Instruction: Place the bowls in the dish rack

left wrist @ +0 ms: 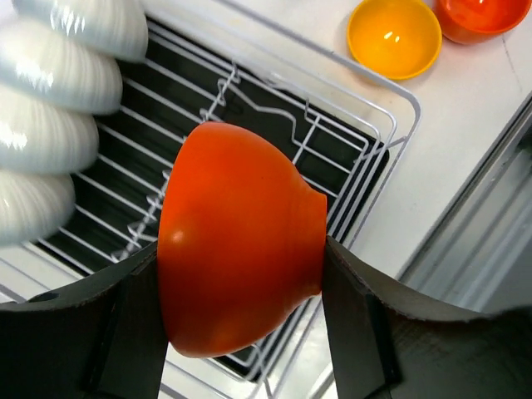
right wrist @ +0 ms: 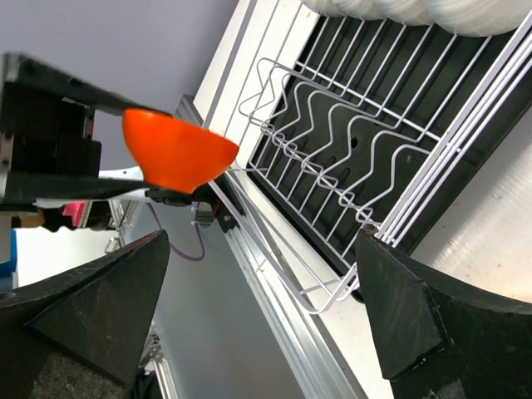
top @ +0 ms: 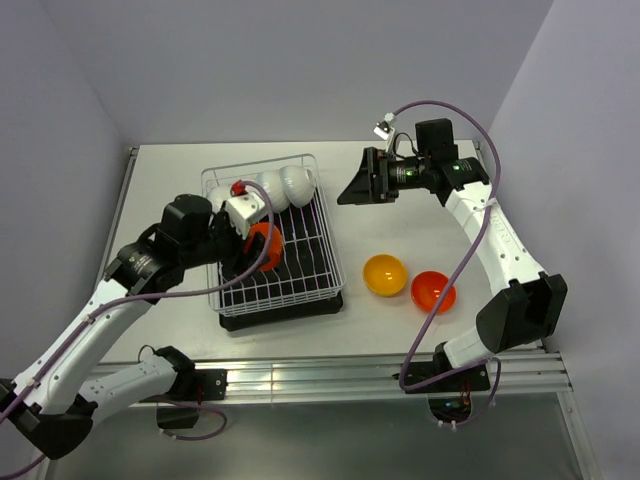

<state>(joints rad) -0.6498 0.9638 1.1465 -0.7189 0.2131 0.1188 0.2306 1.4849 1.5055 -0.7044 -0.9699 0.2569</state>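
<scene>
Left gripper (left wrist: 241,309) clamped on red-orange bowl (top: 265,243), above dish rack (top: 305,270). Right gripper (top: 352,190) wide apart, empty, beside rack's far right corner. White bowls (top: 285,185) fill rack's far end. Yellow-orange bowl (top: 384,274) and second red-orange bowl (top: 433,291) on pale table (top: 400,235). Plain lilac-grey walls (top: 300,60).

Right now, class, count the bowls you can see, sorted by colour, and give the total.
White bowls: 4, in the dish rack, as counted in the left wrist view
Red-orange bowls: 2, one held over the rack, the other on the table
Yellow-orange bowl: 1, on the table
Total: 7
</scene>
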